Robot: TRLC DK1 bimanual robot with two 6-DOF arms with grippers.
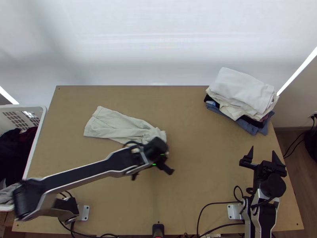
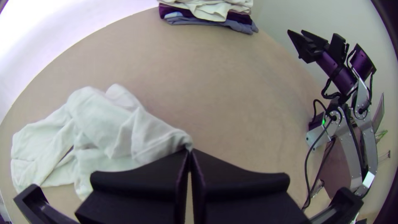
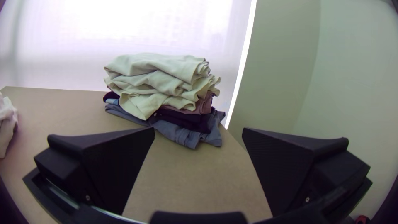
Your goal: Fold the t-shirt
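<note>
Top view: the left gripper (image 1: pixel 155 150), blurred at centre, hides the lower right part of the t-shirt (image 1: pixel 119 125); its fingertips are obscured. The left arm (image 1: pixel 29 198) is blurred at lower left. The frame's left edge cuts the basket (image 1: pixel 27 106), the bottom edge the right arm (image 1: pixel 273 212). Left wrist view: the upper edge crops the clothes stack (image 2: pixel 209 10). Right wrist view: the t-shirt is truncated at left; a red item (image 3: pixel 362 219), lower right, is too small to identify.

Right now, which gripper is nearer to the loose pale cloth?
Left. The left gripper is closed on an edge of the pale cloth; the right gripper stands open, well off to the right of it.
</note>
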